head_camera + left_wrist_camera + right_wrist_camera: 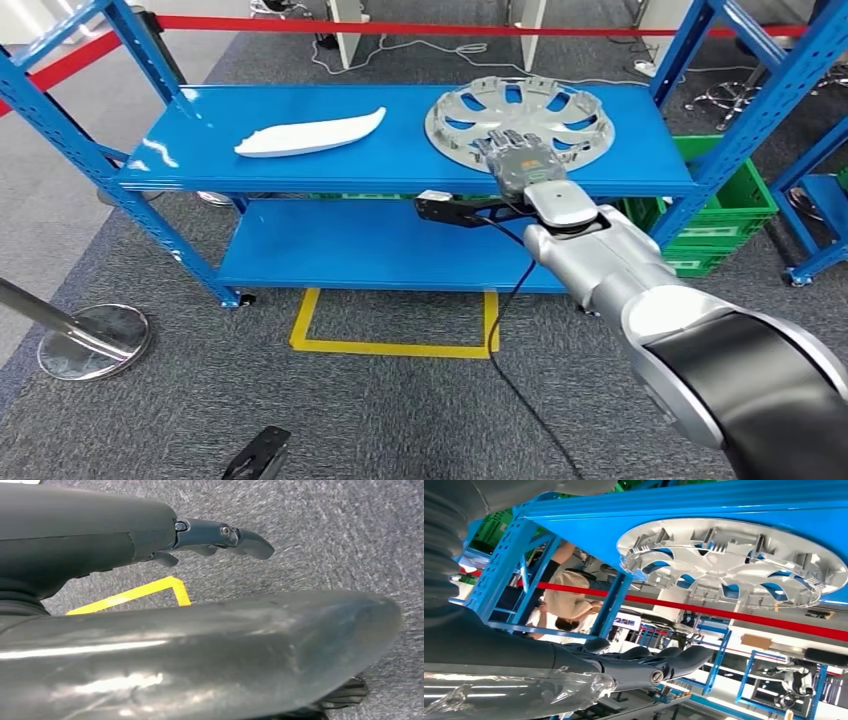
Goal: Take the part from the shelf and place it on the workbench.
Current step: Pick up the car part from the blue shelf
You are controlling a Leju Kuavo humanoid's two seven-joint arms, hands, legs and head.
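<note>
From the head view, your right hand (522, 160) reaches out at one o'clock over the near rim of the round silver plastic wheel cover (520, 120), which lies flat on the blue metal shelf (400, 160), fingers extended and holding nothing, presumably lining up a rim grip. In the left wrist view your left hand (220, 537) hangs idle over grey carpet, fingers loosely curled and empty. The right wrist view shows dark fingers (664, 662) apart from the cover.

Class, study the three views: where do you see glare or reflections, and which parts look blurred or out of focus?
Head view: white glare patches on the blue shelf, otherwise sharp. Left wrist view: the left hand is fairly crisp, the big shiny robot part in front is blurred with bright streaks. Right wrist view: wheel cover sharp.
</note>
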